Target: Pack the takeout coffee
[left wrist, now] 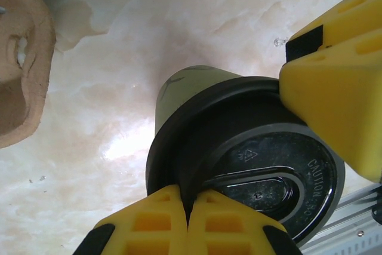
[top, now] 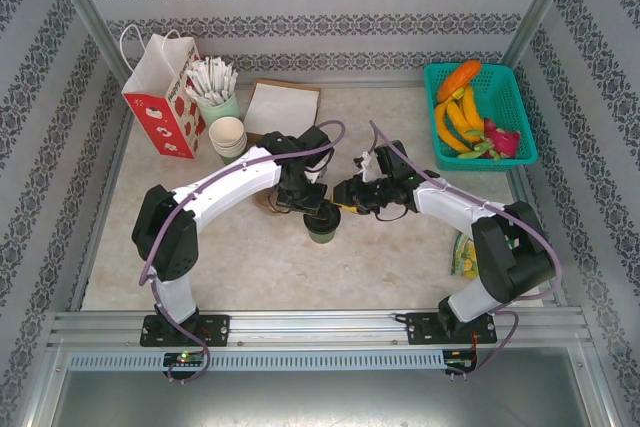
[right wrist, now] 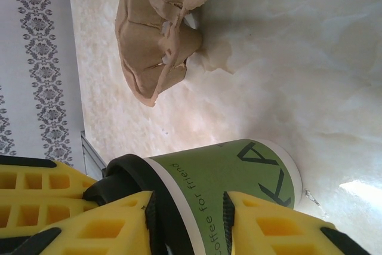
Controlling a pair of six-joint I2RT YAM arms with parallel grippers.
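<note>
Walls: white panels [top: 330, 7] printed with horizontal bands of grey ornamental pattern, closing in the back, left and right edges of the tabletop; the same pattern appears in the right wrist view [right wrist: 36, 58].
Tabletop: pale cream, marble-look surface [top: 390, 257] with cloudy veining, seen close in the left wrist view [left wrist: 119, 58].
Frame: silver aluminium posts [top: 85, 17] slant up from the back left and back right corners; an aluminium rail [top: 320, 327] runs along the near edge.
Below the rail: a slotted white strip [top: 300, 359], then a plain grey surface [top: 320, 402].
Light: bright and even, shadows soft, with one glare patch [left wrist: 128, 144] on the tabletop.
</note>
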